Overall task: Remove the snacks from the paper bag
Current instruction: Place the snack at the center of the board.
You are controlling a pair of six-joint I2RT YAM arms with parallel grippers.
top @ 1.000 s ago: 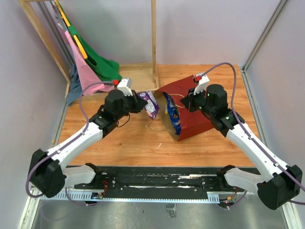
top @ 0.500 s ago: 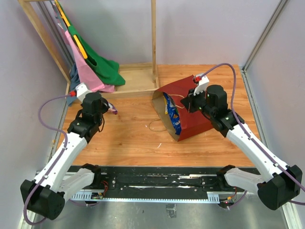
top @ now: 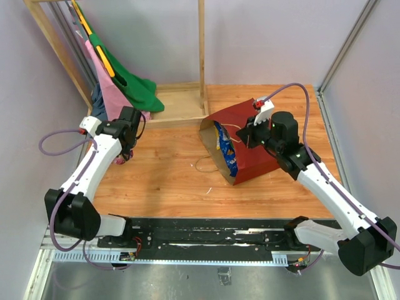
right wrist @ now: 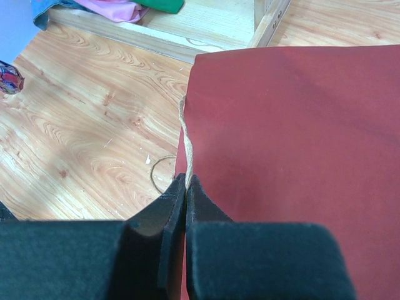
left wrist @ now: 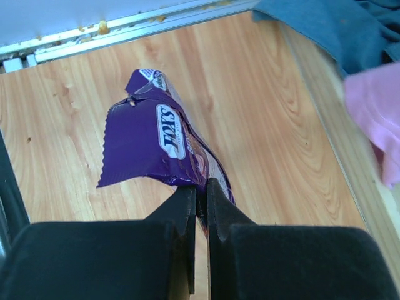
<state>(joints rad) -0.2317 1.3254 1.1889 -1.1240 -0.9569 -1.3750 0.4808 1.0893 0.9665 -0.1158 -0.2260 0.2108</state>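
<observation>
The packet [left wrist: 150,150] was glossy purple with a white logo patch. The bag [top: 253,140] was dark red outside, kraft brown inside; the chip bag [top: 227,153] was blue. The counter [top: 169,181] showed orange wood grain. The fingers [left wrist: 183,215] were black. There were a pink cloth [top: 115,100] and a green cloth [top: 134,87].

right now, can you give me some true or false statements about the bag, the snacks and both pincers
1. The left pincer is shut on a purple packet. True.
2. The paper bag stands upright. False: it is tipped over, with its mouth facing the left arm's side.
3. A blue chip bag shows in the bag's mouth. True.
4. The right pincer hangs open above the bag. False: it is shut on the string handle at the bag's rim.
5. The purple packet is inside the paper bag. False: it is outside the bag, held over the table.
</observation>
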